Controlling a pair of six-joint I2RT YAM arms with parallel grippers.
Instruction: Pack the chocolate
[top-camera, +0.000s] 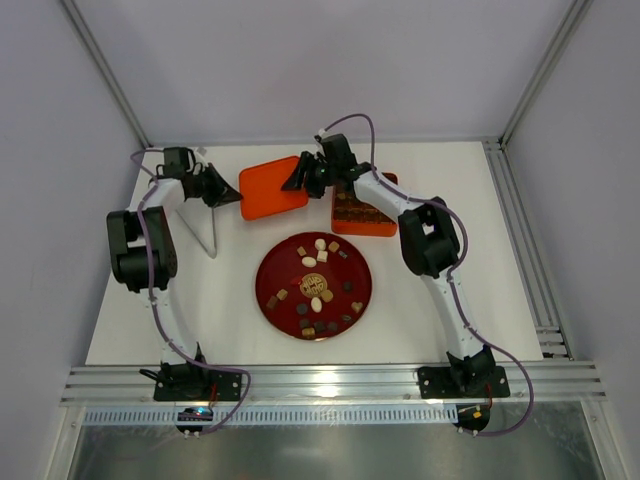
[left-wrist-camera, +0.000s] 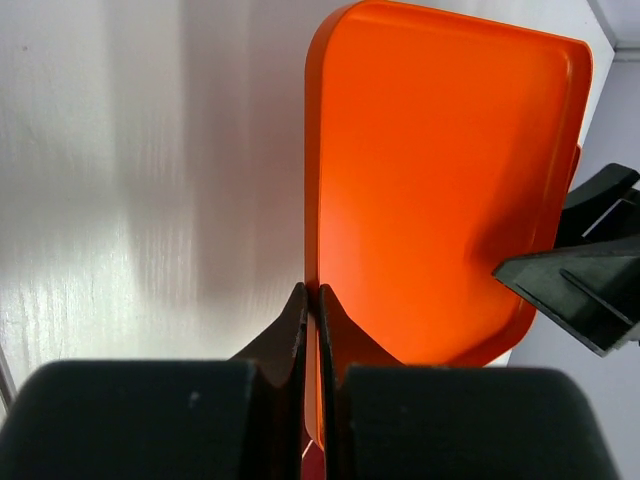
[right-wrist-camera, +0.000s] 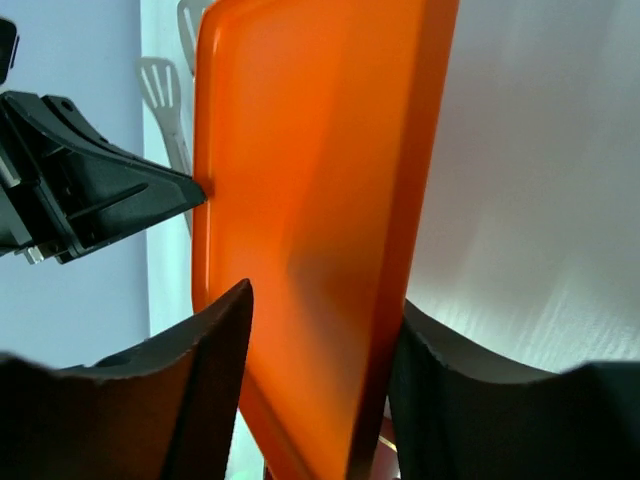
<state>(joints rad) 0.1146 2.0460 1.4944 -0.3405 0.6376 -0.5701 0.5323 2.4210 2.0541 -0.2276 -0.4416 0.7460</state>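
Several chocolates (top-camera: 315, 285) in brown, tan and cream lie on the round dark-red plate (top-camera: 264, 290) at the table's middle. A few more sit in the square orange box (top-camera: 384, 228) with the brown grid, at the back right. An orange lid (top-camera: 270, 188) is held off the table left of the box. My left gripper (top-camera: 232, 196) is shut on the thin left rim of the lid (left-wrist-camera: 440, 180), its tips (left-wrist-camera: 312, 300) pinching it. My right gripper (top-camera: 297, 178) is closing on the lid's right edge; the edge is between its fingers (right-wrist-camera: 325, 310) but not yet gripped.
A white spatula-like tool (top-camera: 205, 235) lies on the table under the left arm and shows past the lid in the right wrist view (right-wrist-camera: 160, 90). White walls and metal posts close in the back and sides. A metal rail runs along the near edge.
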